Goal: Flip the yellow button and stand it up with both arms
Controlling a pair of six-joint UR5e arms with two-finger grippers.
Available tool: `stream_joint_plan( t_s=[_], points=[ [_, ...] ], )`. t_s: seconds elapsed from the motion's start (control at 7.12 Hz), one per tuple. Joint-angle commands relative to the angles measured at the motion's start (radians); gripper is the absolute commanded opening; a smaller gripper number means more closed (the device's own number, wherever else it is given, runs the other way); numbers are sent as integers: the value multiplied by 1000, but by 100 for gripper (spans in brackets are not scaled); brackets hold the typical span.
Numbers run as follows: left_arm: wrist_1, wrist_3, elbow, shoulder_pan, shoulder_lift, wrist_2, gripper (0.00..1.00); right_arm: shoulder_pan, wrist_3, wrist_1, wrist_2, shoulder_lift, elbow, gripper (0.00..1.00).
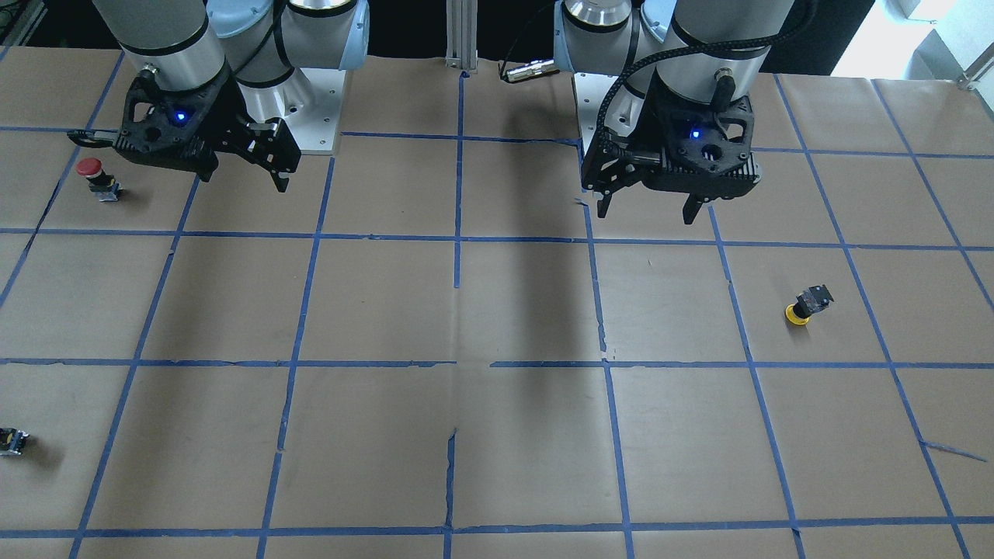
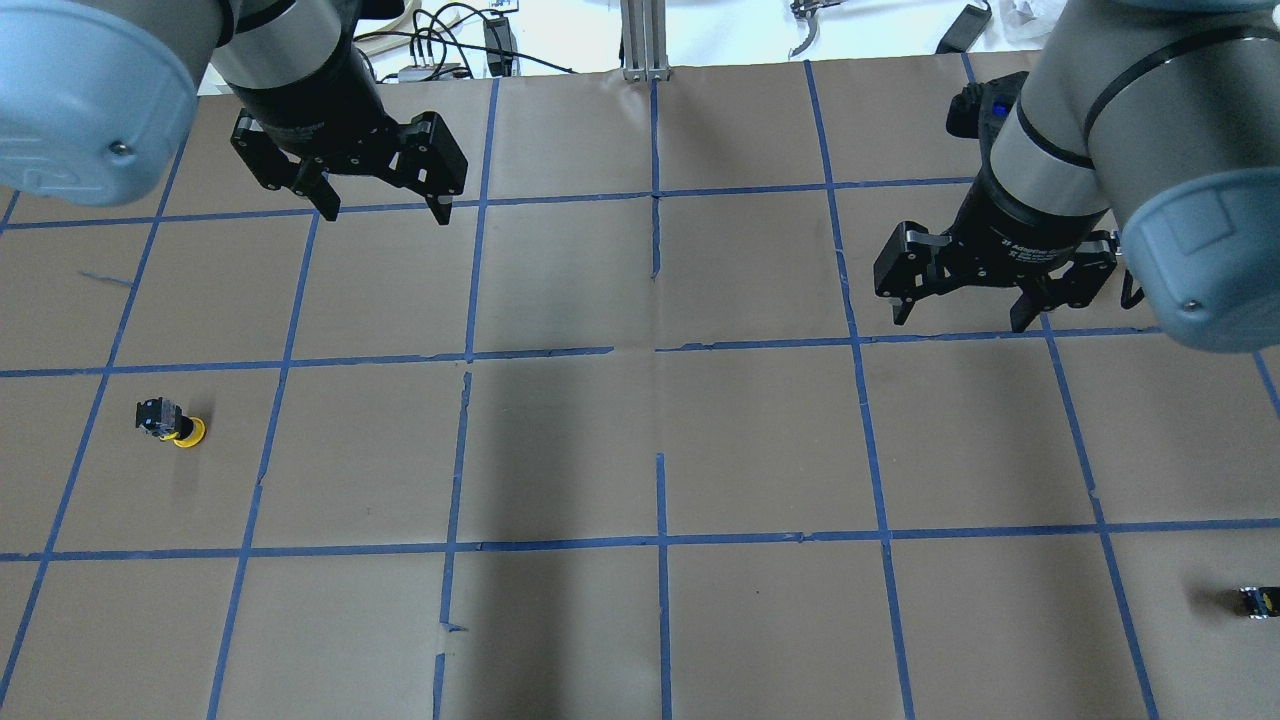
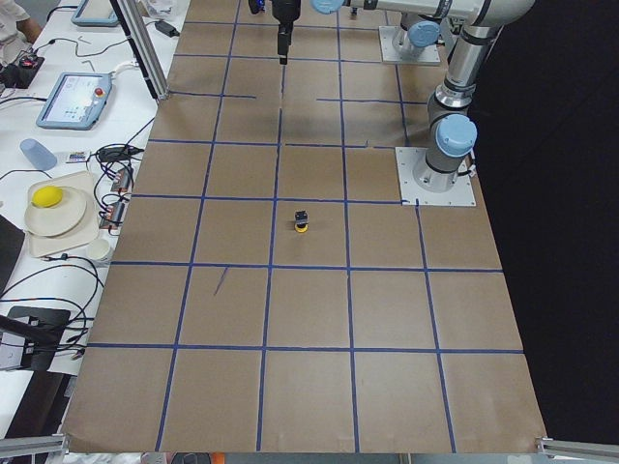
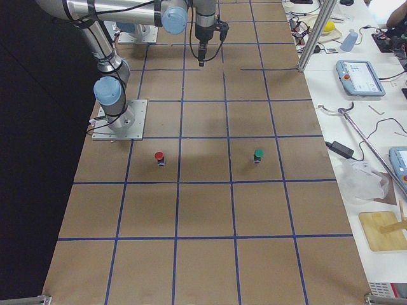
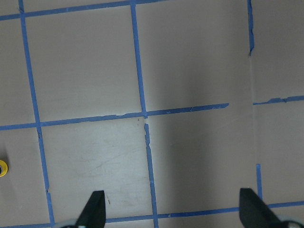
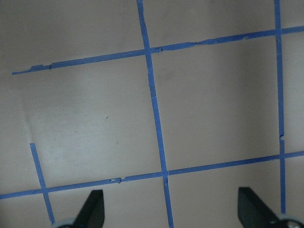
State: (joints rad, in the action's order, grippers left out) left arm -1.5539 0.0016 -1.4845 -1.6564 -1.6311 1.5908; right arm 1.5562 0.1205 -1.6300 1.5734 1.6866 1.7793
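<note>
The yellow button [image 1: 808, 304] rests on its yellow cap with its black base up, on the brown table toward my left side. It also shows in the overhead view [image 2: 172, 424], in the exterior left view [image 3: 303, 222], and as a yellow sliver at the left edge of the left wrist view [image 5: 2, 168]. My left gripper [image 1: 646, 211] [image 2: 386, 213] is open and empty, raised above the table and well apart from the button [image 5: 172, 204]. My right gripper [image 1: 245, 182] is open and empty, raised over the other half [image 2: 960, 320] [image 6: 172, 204].
A red-capped button [image 1: 91, 175] stands upright near my right arm's base [image 4: 159, 156]. A small dark part [image 1: 12, 440] stands on the table's right side [image 2: 1255, 600]; it shows a green cap in the exterior right view [image 4: 258, 154]. Blue tape lines grid the table.
</note>
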Motion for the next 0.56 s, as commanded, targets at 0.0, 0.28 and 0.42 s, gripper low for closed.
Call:
stream_joint_plan(
  t_s=[0.0,0.28,0.42],
  points=[
    [-3,0,0,0,-1,0,100,1,2,-1,-6,2,-1,100],
    [-5,1,-3,12,-3,1,100,1,13,-4,-7,2,8,100],
    [-30,6,-11,80,-7,8,100,-2,48,-34,-10,2,0,100]
  ],
)
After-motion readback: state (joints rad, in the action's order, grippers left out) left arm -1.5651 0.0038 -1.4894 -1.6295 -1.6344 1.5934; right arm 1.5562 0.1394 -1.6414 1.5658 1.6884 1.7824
